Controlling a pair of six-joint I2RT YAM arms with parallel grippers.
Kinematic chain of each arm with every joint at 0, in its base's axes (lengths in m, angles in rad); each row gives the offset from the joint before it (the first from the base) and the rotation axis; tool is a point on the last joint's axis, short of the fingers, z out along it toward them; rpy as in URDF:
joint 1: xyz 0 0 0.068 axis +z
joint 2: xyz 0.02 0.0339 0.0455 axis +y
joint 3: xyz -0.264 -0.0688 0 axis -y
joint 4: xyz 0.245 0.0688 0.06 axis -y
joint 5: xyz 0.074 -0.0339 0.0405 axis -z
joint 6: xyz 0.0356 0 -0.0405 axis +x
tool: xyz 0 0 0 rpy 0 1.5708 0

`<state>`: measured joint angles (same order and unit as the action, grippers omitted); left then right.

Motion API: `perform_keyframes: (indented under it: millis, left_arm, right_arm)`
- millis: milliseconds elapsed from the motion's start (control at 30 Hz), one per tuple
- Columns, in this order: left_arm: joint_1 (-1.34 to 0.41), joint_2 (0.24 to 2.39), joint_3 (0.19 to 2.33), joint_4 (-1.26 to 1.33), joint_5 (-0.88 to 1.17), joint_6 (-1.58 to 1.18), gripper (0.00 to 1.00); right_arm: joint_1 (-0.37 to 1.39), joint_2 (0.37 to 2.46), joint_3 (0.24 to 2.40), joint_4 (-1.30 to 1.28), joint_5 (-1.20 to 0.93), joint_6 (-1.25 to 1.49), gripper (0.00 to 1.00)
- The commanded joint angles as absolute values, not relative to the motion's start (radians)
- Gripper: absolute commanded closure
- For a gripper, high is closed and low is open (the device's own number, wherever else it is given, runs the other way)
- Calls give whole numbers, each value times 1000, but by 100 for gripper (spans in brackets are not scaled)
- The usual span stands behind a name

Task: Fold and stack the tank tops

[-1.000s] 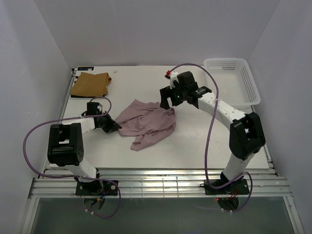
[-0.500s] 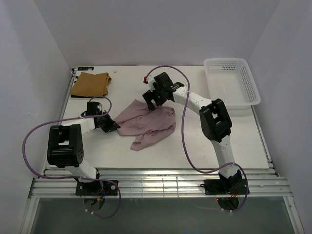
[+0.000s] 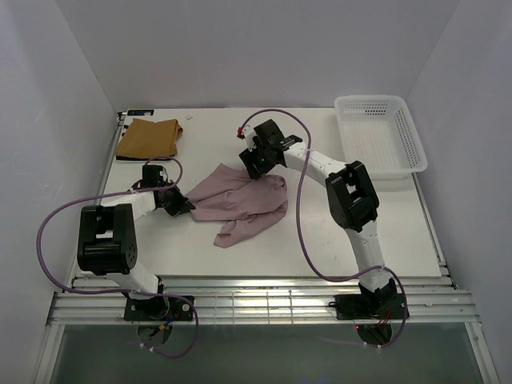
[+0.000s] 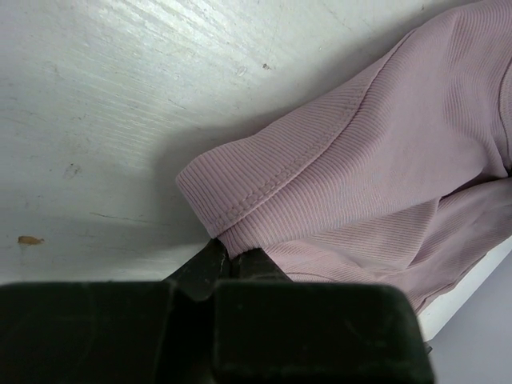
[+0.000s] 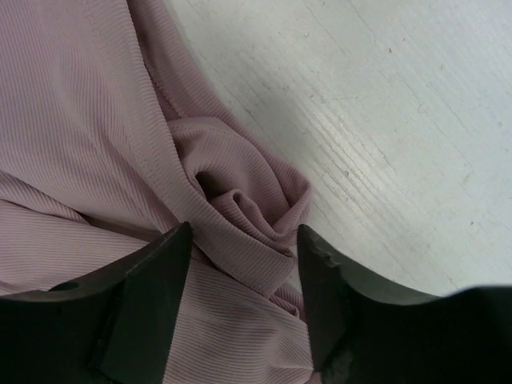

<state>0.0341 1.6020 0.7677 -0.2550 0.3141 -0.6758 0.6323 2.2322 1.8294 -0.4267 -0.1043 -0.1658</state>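
The pale pink tank top (image 3: 244, 200) lies crumpled about the middle of the table (image 3: 320, 232). The left gripper (image 4: 232, 256) pinches its hem on the side toward the left edge. The right gripper (image 5: 244, 240) sits over its far edge, jaws spread either side of a bunched fold. The tan top (image 3: 148, 138) lies folded at the far left corner.

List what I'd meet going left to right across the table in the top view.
Tan top → left pincer → pink top → basket. The right pincer is left out: it hangs over the pink top's far edge, so its place in the order is unclear.
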Motion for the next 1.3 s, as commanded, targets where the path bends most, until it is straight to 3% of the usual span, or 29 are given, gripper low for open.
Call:
perform_keyframes:
  millis: [0,100,167,200,400,667,967,1100,1267]
  left_arm:
    - [34,1572,799,-271,272,-653,100]
    - [34,1572,807,-273,272,-652,100]
    - [34,1572,814,-273,273,-649,100]
    - [32,1571,818,-275,273,-647,100]
    - [32,1536,873,-305,276,-644,100]
    - [18,1232,1031,-383,273,-608,100]
    - [17,856,1277,-419,477,-566,100]
    - [17,786,1399,-419,578,-586,100]
    - [17,795,1445,-433,644,-620,100]
  right_arm:
    - [632,2252,1881,-449,-112,-179,41]
    - [632,2247,1888,-451,-118,-175,58]
    - [634,2244,1894,-451,-121,-175,75]
    - [632,2237,1894,-446,-118,-173,92]
    - [632,2137,1898,-434,-72,-169,92]
    - [653,1807,1823,-466,-55,-202,92]
    - [684,1274,1683,-473,-280,-167,92]
    - [687,1106,1649,-439,-411,-138,92]
    - [686,1026,1640,-478,-312,-144,92]
